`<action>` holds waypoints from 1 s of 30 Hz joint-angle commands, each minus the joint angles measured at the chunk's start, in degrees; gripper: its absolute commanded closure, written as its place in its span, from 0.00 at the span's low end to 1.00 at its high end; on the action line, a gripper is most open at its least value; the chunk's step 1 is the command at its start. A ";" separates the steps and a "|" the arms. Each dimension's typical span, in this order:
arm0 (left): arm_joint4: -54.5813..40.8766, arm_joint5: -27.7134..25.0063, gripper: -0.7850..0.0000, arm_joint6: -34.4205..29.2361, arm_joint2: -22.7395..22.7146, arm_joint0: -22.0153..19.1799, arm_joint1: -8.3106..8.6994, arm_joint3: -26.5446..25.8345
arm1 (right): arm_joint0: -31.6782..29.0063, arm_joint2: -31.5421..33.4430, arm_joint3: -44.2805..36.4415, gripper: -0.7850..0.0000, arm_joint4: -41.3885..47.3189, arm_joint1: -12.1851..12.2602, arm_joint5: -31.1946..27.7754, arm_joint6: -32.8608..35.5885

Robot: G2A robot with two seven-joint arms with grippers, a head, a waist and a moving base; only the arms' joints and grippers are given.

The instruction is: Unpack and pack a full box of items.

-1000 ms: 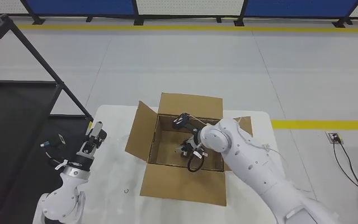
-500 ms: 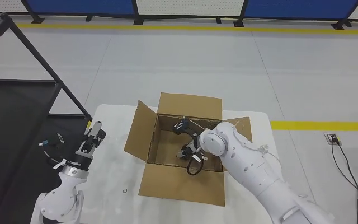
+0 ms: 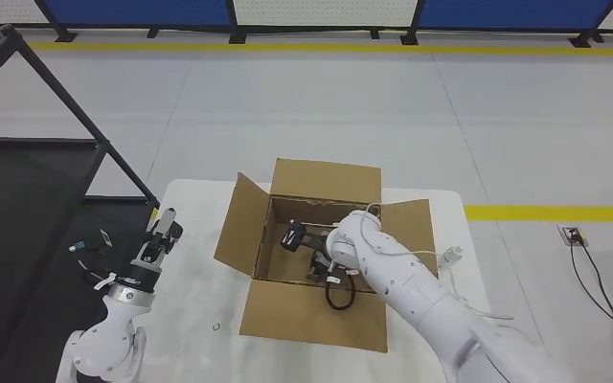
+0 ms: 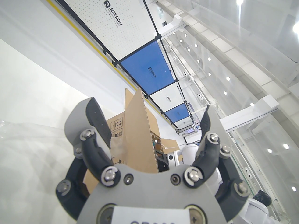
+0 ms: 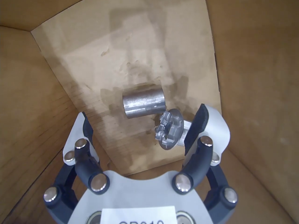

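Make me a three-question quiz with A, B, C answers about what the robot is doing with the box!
1. Where is the right hand? A. Inside the box B. On the floor C. Under the table
2. How many metal parts show on the box floor? A. None B. Two C. Six
3. How is the left hand? A. Shut on a part B. Open and empty C. Shut, empty
Answers: 1 A, cardboard walls surround it; 2 B, a smooth cylinder and a toothed piece; 3 B, its fingers stand apart, nothing between.

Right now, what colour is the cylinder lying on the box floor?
Dull silver-grey, bare metal. The cylinder shows best in the right wrist view.
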 commanded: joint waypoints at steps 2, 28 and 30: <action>0.00 0.00 0.00 0.00 0.00 0.00 0.00 0.00 | 0.63 -1.36 2.99 0.00 -0.90 -2.01 0.24 -1.19; 0.00 0.00 0.00 0.00 0.00 0.00 0.00 0.00 | 3.71 -3.20 19.29 0.00 -2.96 -11.07 -4.59 -7.32; 0.00 0.00 0.00 0.00 0.00 0.00 0.00 0.00 | 4.05 -2.89 20.40 0.00 -2.48 -11.31 -4.85 -6.61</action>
